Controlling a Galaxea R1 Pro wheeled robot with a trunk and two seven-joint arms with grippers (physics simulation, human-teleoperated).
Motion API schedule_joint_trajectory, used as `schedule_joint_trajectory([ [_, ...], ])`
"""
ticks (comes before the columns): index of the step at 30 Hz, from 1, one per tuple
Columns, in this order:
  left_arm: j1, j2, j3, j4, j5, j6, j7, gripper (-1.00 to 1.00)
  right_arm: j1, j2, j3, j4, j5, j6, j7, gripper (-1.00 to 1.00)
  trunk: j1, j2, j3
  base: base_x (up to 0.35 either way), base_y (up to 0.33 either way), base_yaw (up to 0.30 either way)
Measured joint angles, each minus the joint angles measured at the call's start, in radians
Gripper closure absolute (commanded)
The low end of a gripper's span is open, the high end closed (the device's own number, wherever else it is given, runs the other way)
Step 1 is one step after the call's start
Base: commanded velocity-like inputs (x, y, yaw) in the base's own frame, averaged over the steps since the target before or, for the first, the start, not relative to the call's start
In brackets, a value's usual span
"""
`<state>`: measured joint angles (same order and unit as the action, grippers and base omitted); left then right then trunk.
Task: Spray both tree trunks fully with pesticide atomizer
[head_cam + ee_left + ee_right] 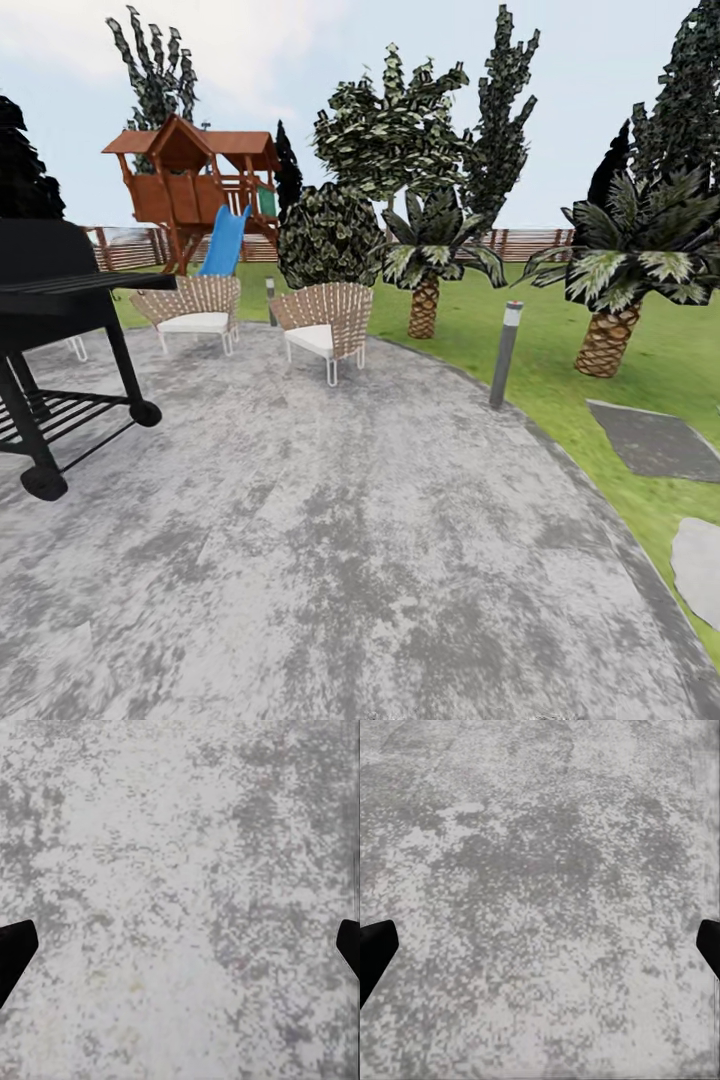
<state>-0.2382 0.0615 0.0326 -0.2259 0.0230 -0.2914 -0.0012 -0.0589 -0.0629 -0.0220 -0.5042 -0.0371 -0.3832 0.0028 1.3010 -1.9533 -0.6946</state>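
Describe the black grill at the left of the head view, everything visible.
The grill is all black and looks like metal, cut off by the picture's left edge. A boxy body with a closed lid sits on top, and a flat side shelf sticks out toward the wicker chairs. Below, slanted legs carry a slatted lower rack and end in two small wheels. It stands upright on the mottled grey paving, wheels touching the ground, apart from the chairs.

Black grill (60, 330) cut off left
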Motion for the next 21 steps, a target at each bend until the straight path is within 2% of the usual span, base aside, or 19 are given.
schedule_joint_trajectory([
  [21,0.0,0.0,0.0,0.0,0.001,0.0,0.0,-1.0,0.0,0.0,0.0,0.0,0.0,0.0,0.0,-1.0,0.081,-0.147,-0.066,0.0,0.0,-0.3],
])
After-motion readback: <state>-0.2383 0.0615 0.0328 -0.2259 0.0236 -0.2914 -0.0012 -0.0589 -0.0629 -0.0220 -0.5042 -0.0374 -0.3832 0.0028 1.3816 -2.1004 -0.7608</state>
